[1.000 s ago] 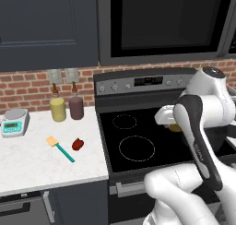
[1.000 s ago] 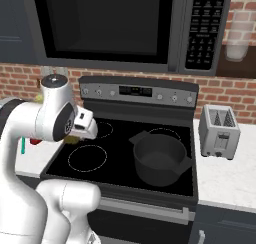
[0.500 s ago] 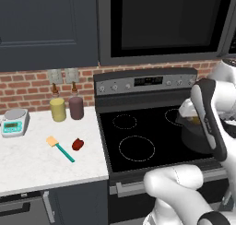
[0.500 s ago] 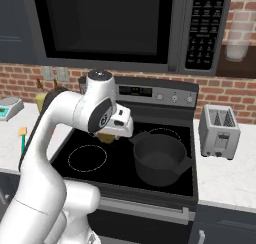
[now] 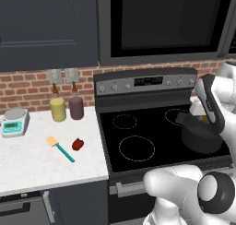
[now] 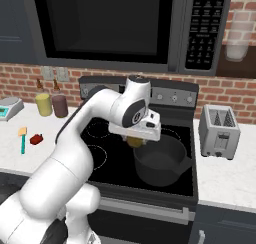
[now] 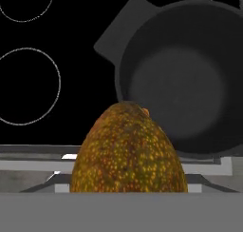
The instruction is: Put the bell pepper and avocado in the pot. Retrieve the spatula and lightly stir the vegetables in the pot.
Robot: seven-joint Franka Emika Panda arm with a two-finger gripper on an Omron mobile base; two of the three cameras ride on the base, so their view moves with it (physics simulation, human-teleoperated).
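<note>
Since a second ago the arm has swung across the stove from the left burners to the right side, carrying the avocado (image 7: 128, 150) with it. The gripper (image 6: 135, 139) now hangs just over the left rim of the pot (image 6: 160, 160). The fingers are spread wide around the avocado and hold it. The pot is big, round and dark grey, with a short flat handle, and it sits on the black glass stove (image 5: 138, 136). In the hand view the inside of the pot looks bare, though part of it is hidden behind the avocado. The arm bends up high at the elbow and then points down, so the hand faces the stove top. The avocado is egg-shaped, olive-brown, with tiny yellow speckles. The bell pepper (image 5: 77, 144) is small, dark red and shiny, and lies on the pale speckled counter (image 5: 32, 159) left of the stove. The spatula (image 5: 60, 148), with its green handle and yellow blade, lies just beside the pepper.
</note>
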